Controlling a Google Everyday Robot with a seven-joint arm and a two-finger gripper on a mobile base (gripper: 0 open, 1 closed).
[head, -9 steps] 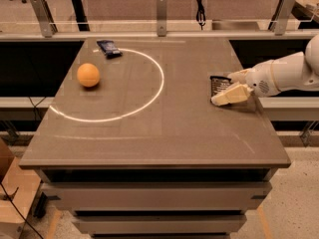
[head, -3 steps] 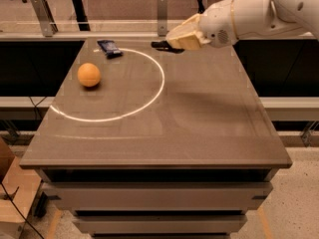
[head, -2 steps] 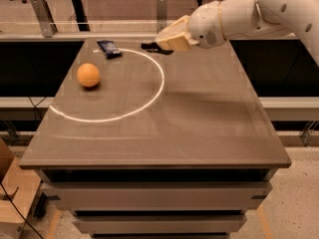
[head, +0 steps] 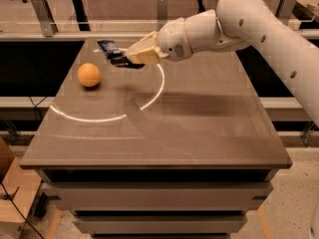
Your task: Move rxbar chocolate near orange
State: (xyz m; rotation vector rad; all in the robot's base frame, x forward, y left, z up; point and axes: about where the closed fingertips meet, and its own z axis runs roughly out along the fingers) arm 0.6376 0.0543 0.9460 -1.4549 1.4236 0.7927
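Just above the far left part of the table (head: 209, 133), the gripper (head: 130, 58) hangs at the end of the white arm (head: 249, 19), which reaches in from the right. Its cream fingers (head: 142, 51) are opening around the rxbar chocolate (head: 125, 62), which shows as a dark flat strip below the fingertips, lifted off the tabletop. The bar's long axis appears to run roughly left to right across the view, nearly level, with its free end pointing left toward the orange (head: 89, 75) (the wrapper's lettering cannot be read, so which end leads is uncertain). The orange rests on the table's left side, lower than the gripper and apart from the bar. A dark blue wrapped bar (head: 108, 47) lies flat at the far edge, just beside the gripper's tip, on its left and behind it. A thin ring of light (head: 160, 83) curves across the tabletop; the orange sits inside it, and the rxbar chocolate is near its far arc.
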